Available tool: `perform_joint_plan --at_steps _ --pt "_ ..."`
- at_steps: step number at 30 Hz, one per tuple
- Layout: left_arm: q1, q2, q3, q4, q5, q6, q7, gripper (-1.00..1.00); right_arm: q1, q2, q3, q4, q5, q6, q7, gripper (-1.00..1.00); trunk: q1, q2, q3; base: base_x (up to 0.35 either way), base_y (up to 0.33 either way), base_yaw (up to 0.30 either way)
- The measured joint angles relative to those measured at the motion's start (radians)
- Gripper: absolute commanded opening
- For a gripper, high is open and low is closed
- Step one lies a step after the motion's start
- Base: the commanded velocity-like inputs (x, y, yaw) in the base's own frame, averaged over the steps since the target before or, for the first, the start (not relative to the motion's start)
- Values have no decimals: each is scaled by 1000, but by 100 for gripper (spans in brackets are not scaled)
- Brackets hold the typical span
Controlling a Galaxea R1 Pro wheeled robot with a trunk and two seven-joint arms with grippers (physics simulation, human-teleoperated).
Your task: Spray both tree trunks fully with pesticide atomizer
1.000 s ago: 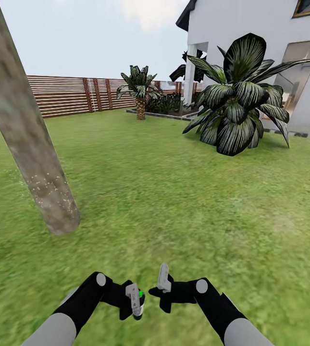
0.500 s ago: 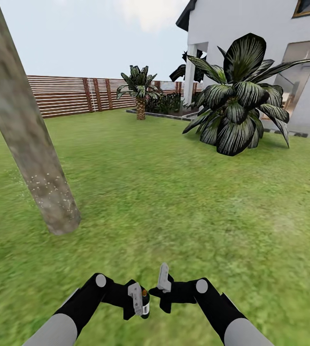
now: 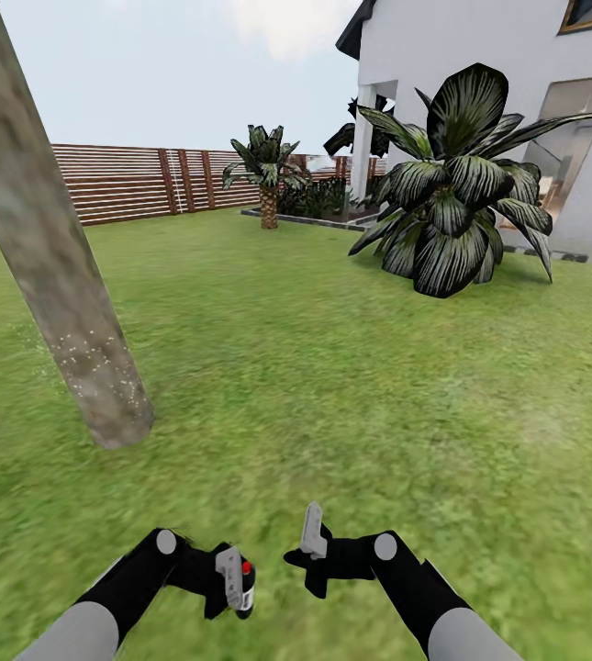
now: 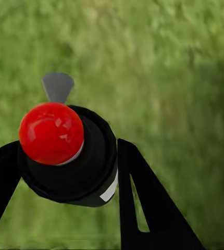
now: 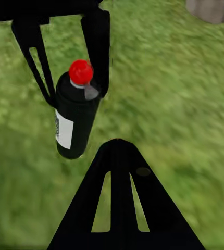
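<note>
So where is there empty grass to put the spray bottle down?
There is plenty of bare lawn between the tree trunk and the big leafy plant, and more ahead of the right gripper. It is tight only low down, where the left gripper holds the atomizer near the right one.

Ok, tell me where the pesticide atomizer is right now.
The pesticide atomizer is clamped in the left gripper, low in the head view and left of centre, above the lawn, with the tree trunk further ahead to the left.
</note>
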Motion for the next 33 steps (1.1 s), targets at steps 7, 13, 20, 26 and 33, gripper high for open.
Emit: perform_joint_plan --at_steps 7,13,20,26,33 --pt "12 154 1 0 -2 -3 1 -100 0 -6 -3 1 3 0 -1 -100 0 0 0 0 0 0" --pt "16 251 248 99 82 -3 372 -100 3 -98 -50 17 2 -1 -179 -100 0 0 0 0 0 0" --pt "22 194 584 323 300 -62 839 -100 13 -124 -407 421 -8 -70 -1111 100 0 0 0 0 0 0" --pt "184 183 593 328 439 -168 938 -100 106 -154 -478 447 -172 -246 -1155 100 0 0 0 0 0 0" --pt "225 155 591 355 513 -195 941 -100 147 -143 -480 458 -201 -252 -1159 100 0 0 0 0 0 -36"
